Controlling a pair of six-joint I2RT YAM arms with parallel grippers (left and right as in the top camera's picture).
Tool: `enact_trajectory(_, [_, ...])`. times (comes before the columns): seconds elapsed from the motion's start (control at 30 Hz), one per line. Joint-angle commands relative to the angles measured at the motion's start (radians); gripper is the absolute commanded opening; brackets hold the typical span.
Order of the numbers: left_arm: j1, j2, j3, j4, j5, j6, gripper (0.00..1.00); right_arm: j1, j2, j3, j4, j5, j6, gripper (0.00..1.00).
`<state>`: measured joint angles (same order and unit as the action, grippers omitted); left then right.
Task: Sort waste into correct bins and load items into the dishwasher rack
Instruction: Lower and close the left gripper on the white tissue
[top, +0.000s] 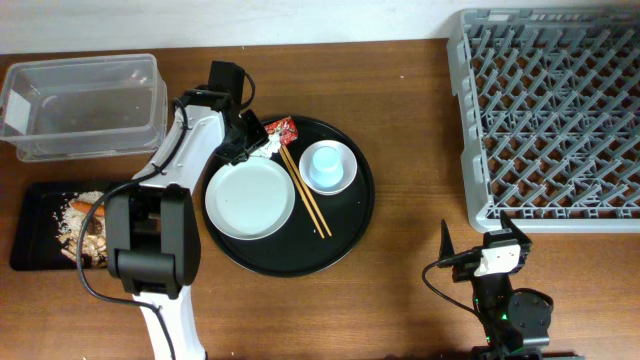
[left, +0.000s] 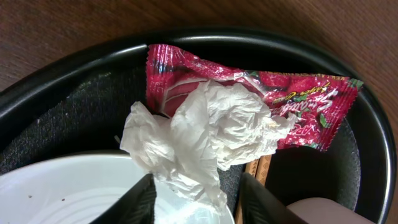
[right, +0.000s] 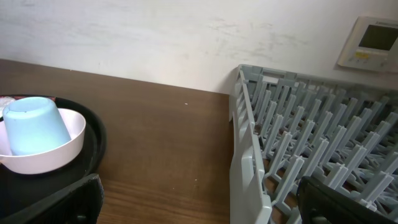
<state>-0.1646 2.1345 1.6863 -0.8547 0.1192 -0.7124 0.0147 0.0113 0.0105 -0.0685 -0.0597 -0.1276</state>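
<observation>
The dishwasher rack (top: 550, 110) sits at the far right of the table with nothing loaded in it that I can see. The round black tray (top: 345, 225) at centre carries what is left to handle. To its left, the clear plastic box (top: 85, 100) looks empty, and the flat black tray (top: 30, 230) in front of it holds the pale food scraps (top: 75, 215).

On the round tray, the plate (top: 250, 200) lies on the left. The chopsticks (top: 305, 195) lie beside it and the light blue cup (top: 328, 165) is to their right. At the far rim, the crumpled white tissue (left: 211, 130) lies on top of the red snack wrapper (left: 298, 106).

My left gripper (left: 198, 193) hangs over the tissue's near edge with its jaws apart, gripping nothing. The right gripper (top: 480, 228) is parked near the rack, spread wide and empty.

I judge that I'm in the waste-sorting step, about to pick the tissue. Next I would lower slightly, pinch the tissue alone without snagging the wrapper or plate rim, and carry it to the clear box.
</observation>
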Motion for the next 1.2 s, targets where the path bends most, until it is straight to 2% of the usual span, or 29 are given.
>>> enact_trajectory(0.0, [-0.005, 0.01, -0.005, 0.001, -0.01, -0.002, 0.41, -0.003, -0.006, -0.005, -0.007, 0.009, 0.005, 0.98])
enact_trajectory(0.23, [-0.005, 0.01, -0.005, -0.028, 0.004, -0.003, 0.41, -0.003, -0.006, -0.005, -0.007, 0.009, 0.005, 0.98])
enact_trajectory(0.47, [-0.006, 0.01, -0.005, -0.04, -0.004, -0.113, 0.42, -0.003, -0.006, -0.005, -0.007, 0.009, 0.005, 0.98])
enact_trajectory(0.9, [-0.016, 0.01, -0.005, -0.057, -0.016, -0.178, 0.42, -0.003, -0.006, -0.005, -0.007, 0.009, 0.005, 0.98])
enact_trajectory(1.17, [-0.018, 0.01, -0.005, -0.055, -0.075, -0.216, 0.43, -0.003, -0.006, -0.005, -0.007, 0.009, 0.005, 0.98])
